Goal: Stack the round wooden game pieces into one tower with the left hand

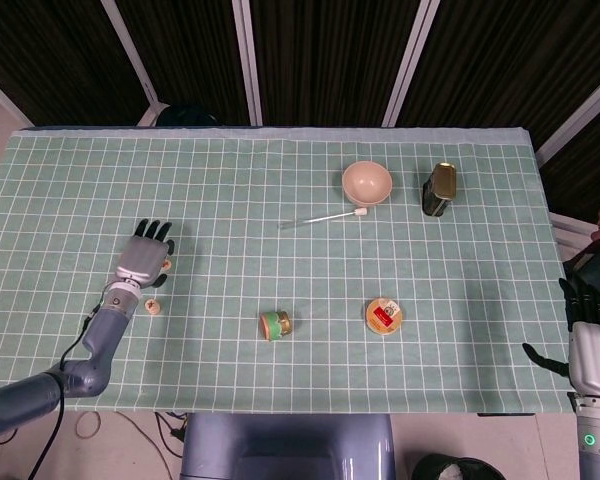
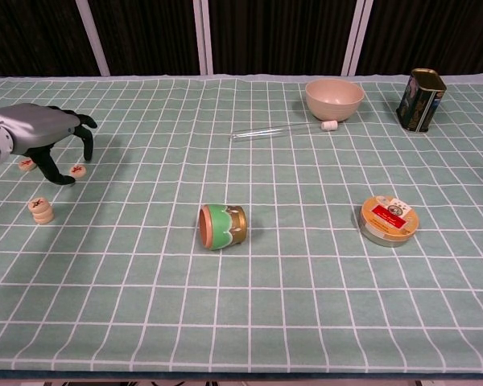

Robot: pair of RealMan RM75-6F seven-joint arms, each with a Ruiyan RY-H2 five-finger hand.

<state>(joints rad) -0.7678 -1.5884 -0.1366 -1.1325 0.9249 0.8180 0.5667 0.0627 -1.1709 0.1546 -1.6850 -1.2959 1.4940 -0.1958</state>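
Observation:
A short stack of round wooden pieces (image 2: 40, 210) stands near the table's left edge, also seen as the stack (image 1: 153, 306) in the head view. A single loose piece (image 2: 78, 170) lies on the cloth just behind it. My left hand (image 2: 44, 137) arches over this loose piece with fingers spread and curved down, the thumb tip on the cloth beside it; nothing is held. In the head view the left hand (image 1: 145, 256) partly covers that piece (image 1: 166, 264). Another piece (image 2: 26, 165) peeks out under the palm. My right hand (image 1: 590, 335) idles empty at the table's right edge, fingers apart.
A green and gold cup (image 2: 222, 226) lies on its side mid-table. A round tin (image 2: 388, 220) sits to its right. At the back stand a beige bowl (image 2: 334, 98), a glass tube (image 2: 282, 131) and a dark tin can (image 2: 421, 99).

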